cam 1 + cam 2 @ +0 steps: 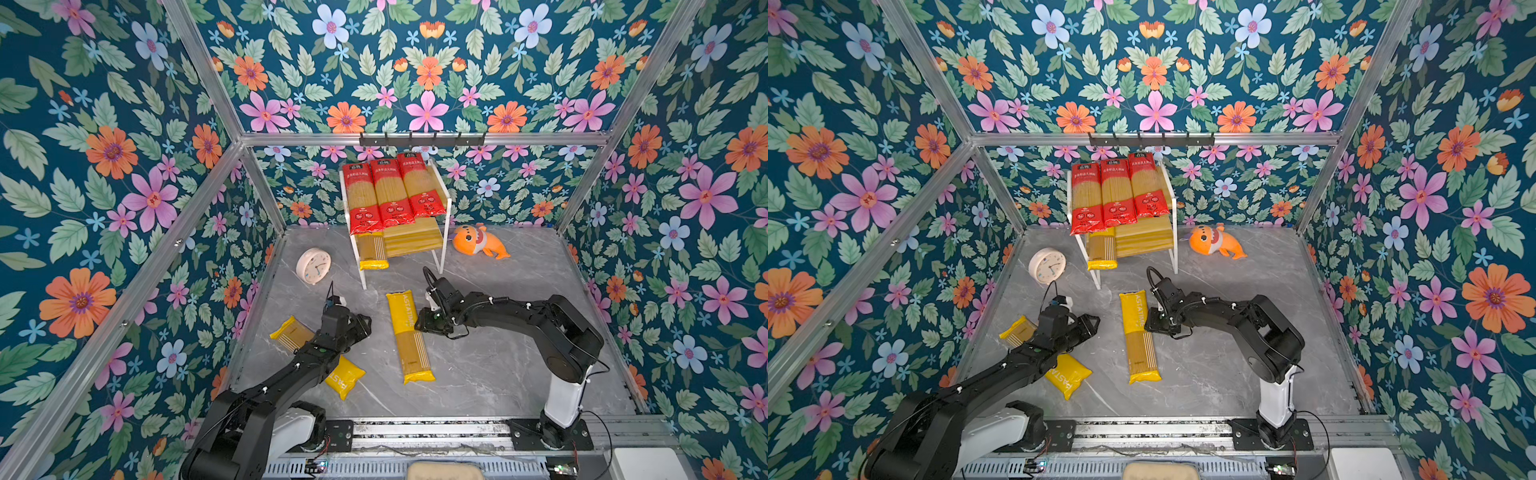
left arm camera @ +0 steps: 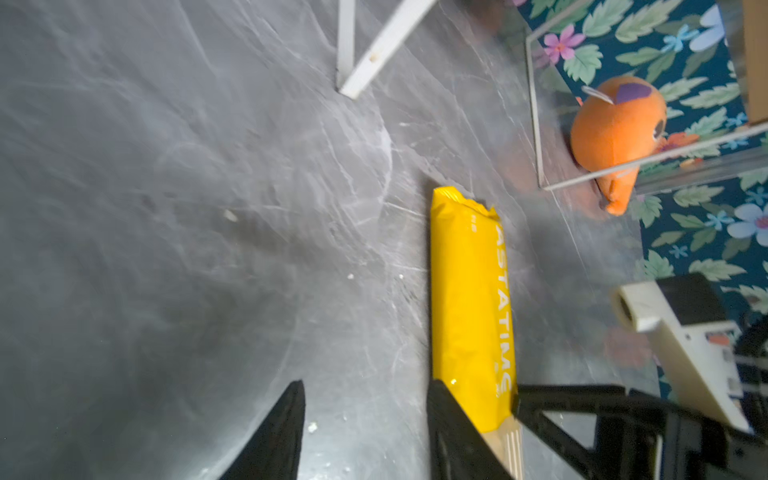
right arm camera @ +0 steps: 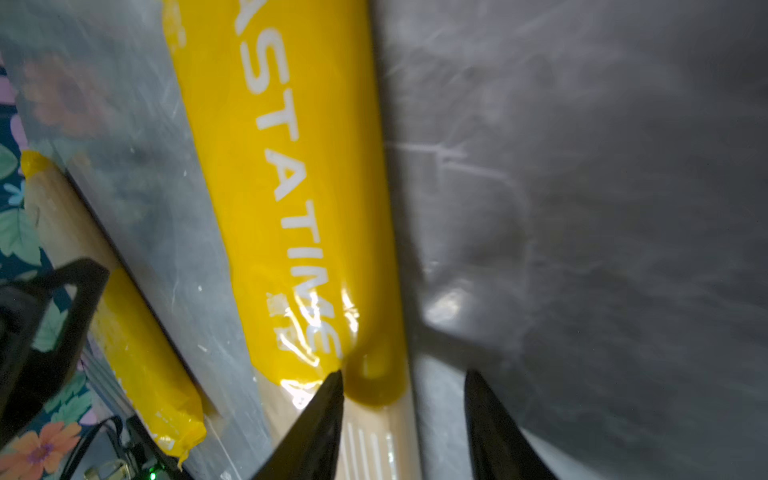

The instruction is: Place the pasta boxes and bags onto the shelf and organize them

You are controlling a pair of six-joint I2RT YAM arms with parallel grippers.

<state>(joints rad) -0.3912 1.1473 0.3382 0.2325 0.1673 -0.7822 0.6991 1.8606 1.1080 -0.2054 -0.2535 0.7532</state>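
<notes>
**Q:** Which pack are you going for, and with which arm?

**A:** Nearest me, one yellow pack [image 1: 343,376] lies slantwise on the counter [image 1: 498,365], half under my left arm, so not that one. The target, I reckon, is the middle yellow pack [image 1: 409,336]. It's flat on the counter, long axis running away from me toward the shelf, a touch skewed. The printed yellow half is at the far end, the clear window showing spaghetti is nearer me, and a small yellow cap closes it off.

**Q:** And the jaws?

**A:** Right jaws are spread and hold nothing. They come in from the pack's right side, about where yellow meets window. In the right wrist view one fingertip [image 3: 328,399] sits on the pack's edge and the other hangs over bare counter. Most of the pack lies left of the gap, so I'd guess a shift left to straddle its width. Left jaws are spread too, empty, just off the pack's left side, so the right arm is closer. Farther back, the shelf [image 1: 415,241] has a third yellow pack [image 1: 372,249] poking out of the lower tier and three red packs [image 1: 390,191] side by side on top.
</notes>
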